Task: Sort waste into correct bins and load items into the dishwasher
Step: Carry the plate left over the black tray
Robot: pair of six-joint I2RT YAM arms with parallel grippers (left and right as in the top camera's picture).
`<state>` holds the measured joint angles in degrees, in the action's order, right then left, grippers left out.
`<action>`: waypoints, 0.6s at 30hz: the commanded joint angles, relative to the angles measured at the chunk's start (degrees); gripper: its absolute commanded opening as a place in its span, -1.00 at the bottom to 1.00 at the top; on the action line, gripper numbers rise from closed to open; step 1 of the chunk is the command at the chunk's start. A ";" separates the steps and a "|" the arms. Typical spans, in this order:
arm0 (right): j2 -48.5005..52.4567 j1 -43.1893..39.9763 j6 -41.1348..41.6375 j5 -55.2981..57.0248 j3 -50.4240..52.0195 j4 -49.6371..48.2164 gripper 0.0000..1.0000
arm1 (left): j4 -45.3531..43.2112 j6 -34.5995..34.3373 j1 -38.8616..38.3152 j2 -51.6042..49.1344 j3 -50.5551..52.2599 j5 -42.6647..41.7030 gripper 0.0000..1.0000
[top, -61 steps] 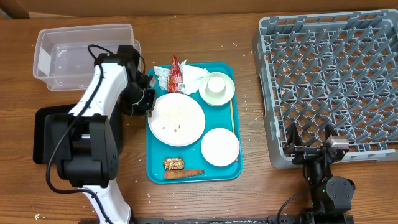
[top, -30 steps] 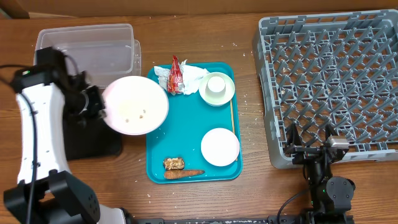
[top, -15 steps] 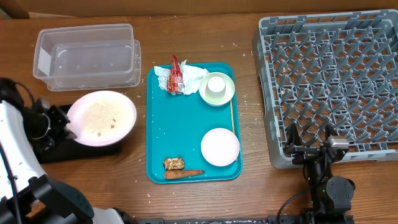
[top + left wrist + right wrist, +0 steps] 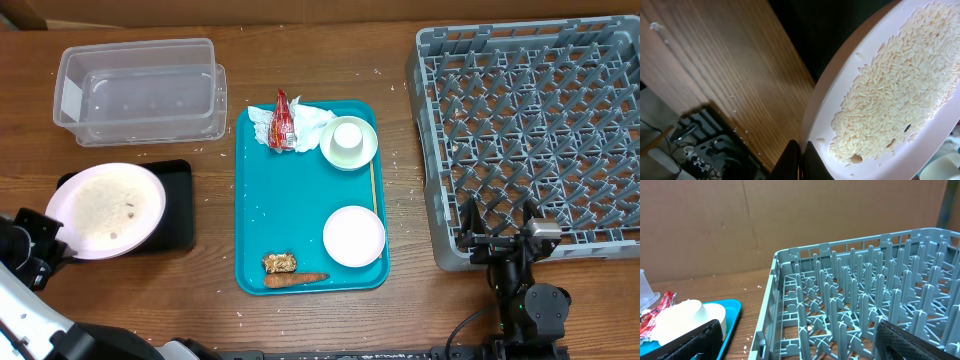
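Observation:
My left gripper (image 4: pixel 48 250) is shut on the rim of the large white plate (image 4: pixel 105 210), which it holds over the left part of the black tray (image 4: pixel 178 205). In the left wrist view the plate (image 4: pixel 875 135) carries loose rice (image 4: pixel 900 75) and small brown bits; the pinching gripper (image 4: pixel 800 161) shows at the bottom edge. The clear tub (image 4: pixel 140 90) stands behind. Napkins (image 4: pixel 318 122), red wrapper (image 4: pixel 283 120), cup in a bowl (image 4: pixel 348 140), second bowl (image 4: pixel 353 236), brown lump (image 4: pixel 279 263) and carrot (image 4: pixel 296 279) lie on the teal tray (image 4: pixel 290 200). My right gripper (image 4: pixel 500 228) is open at the grey rack's (image 4: pixel 540 110) front edge.
A thin wooden stick (image 4: pixel 373 185) lies on the teal tray's right side. The right wrist view shows the rack pegs (image 4: pixel 865 290) close ahead, the cup and bowl (image 4: pixel 685 317) at left. Scattered rice grains dot the wooden table.
My left gripper has lifted the plate off the teal tray and carried it left and toward the front, over the black tray. The right arm has not moved.

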<state>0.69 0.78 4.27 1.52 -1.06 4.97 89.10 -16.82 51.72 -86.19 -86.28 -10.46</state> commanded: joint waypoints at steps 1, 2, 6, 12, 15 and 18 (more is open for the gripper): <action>-0.50 -0.20 -0.22 0.35 0.59 -0.33 1.00 | 0.31 -6.54 0.83 2.23 0.02 6.01 -0.91; -0.50 -0.20 -0.24 0.35 0.59 -0.33 1.00 | 0.31 -7.52 0.81 2.23 0.02 7.13 -0.92; -0.50 -0.20 -0.22 0.35 0.59 -0.33 1.00 | 0.35 -8.13 0.81 2.21 0.04 8.63 -0.92; -0.50 -0.20 -0.24 0.35 0.59 -0.33 1.00 | 1.05 -11.98 0.81 2.21 0.04 14.36 -0.92; -0.50 -0.20 -0.24 0.33 0.59 -0.33 1.00 | 0.92 -13.68 0.81 2.21 0.07 17.11 -0.92; -0.50 -0.20 -0.22 0.35 0.59 -0.33 1.00 | 0.24 -14.32 0.79 2.21 0.70 17.27 -0.92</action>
<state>0.69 0.78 4.25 1.54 -1.06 4.99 89.91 -28.40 52.18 -85.12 -86.26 4.23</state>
